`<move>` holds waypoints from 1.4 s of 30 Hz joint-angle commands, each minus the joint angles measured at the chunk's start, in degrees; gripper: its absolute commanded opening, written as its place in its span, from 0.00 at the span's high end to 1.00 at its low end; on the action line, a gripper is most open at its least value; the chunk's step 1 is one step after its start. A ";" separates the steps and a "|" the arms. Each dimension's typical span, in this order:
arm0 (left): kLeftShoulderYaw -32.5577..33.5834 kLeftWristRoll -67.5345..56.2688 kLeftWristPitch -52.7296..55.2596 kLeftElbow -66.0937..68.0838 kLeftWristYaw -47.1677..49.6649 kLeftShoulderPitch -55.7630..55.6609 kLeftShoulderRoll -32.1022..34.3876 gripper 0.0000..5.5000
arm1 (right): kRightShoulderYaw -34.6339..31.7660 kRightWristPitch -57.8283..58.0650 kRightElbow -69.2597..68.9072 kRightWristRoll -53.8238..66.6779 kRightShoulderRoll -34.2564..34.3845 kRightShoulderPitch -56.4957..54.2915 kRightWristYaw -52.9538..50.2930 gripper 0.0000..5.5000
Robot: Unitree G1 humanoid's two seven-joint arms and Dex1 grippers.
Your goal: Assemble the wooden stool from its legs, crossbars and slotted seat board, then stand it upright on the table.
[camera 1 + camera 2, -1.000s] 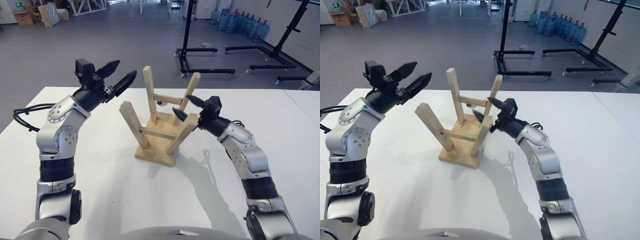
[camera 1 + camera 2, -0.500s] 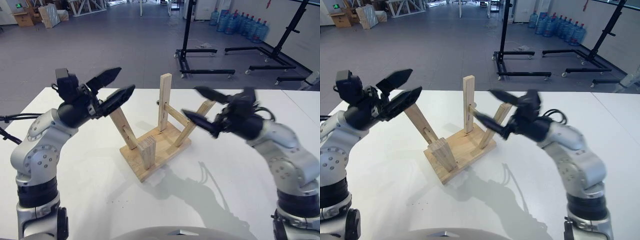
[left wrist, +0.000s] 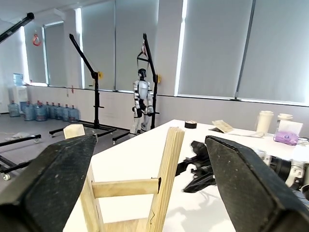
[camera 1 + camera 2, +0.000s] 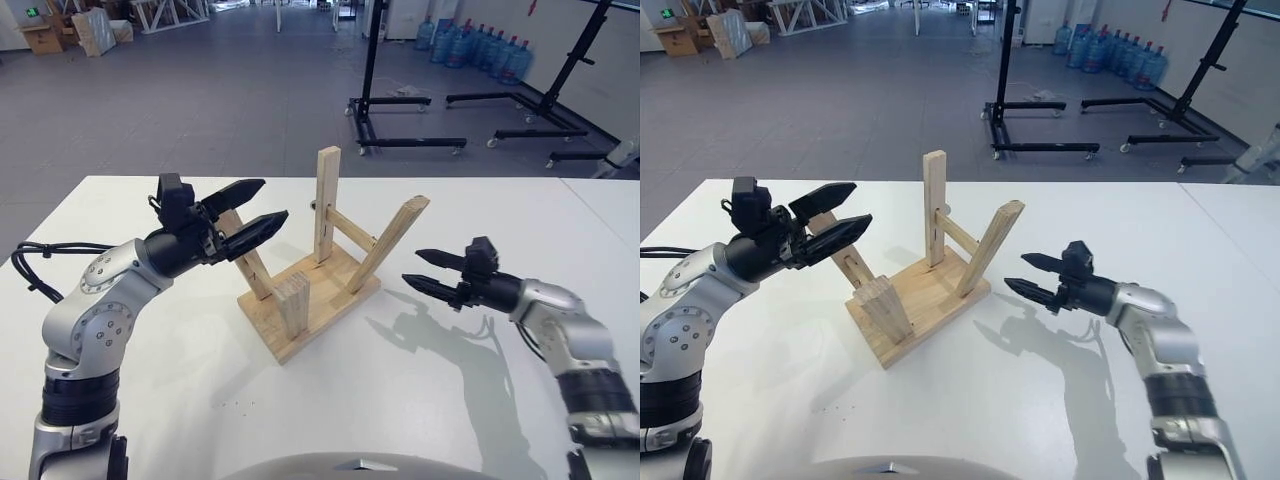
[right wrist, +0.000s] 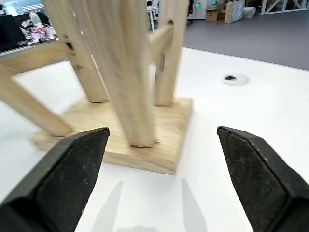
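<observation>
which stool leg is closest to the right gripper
The leaning leg on the robot's right side of the seat board, its top tilted toward the open right gripper; the others stand farther left.

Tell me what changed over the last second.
The upside-down stool turned on the table, then lay still. The right gripper, earlier astride one leg, drew back to the right and is open, clear of the stool. The left gripper sank closer to the left leg, fingers open as before. The stool stays legs up.
</observation>
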 commanded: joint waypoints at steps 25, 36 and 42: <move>3.47 5.87 -6.16 10.11 -3.80 -5.84 1.95 0.25 | 9.34 -11.83 0.85 -7.61 9.21 -0.53 12.93 0.26; 7.01 26.05 -24.20 18.94 -27.11 11.36 27.30 0.25 | 12.45 -7.71 -22.28 -6.55 6.97 13.57 7.10 0.26; -2.13 31.54 -29.49 17.15 -32.03 18.77 26.01 0.25 | 13.24 -7.23 -23.32 -6.41 5.95 13.94 5.92 0.26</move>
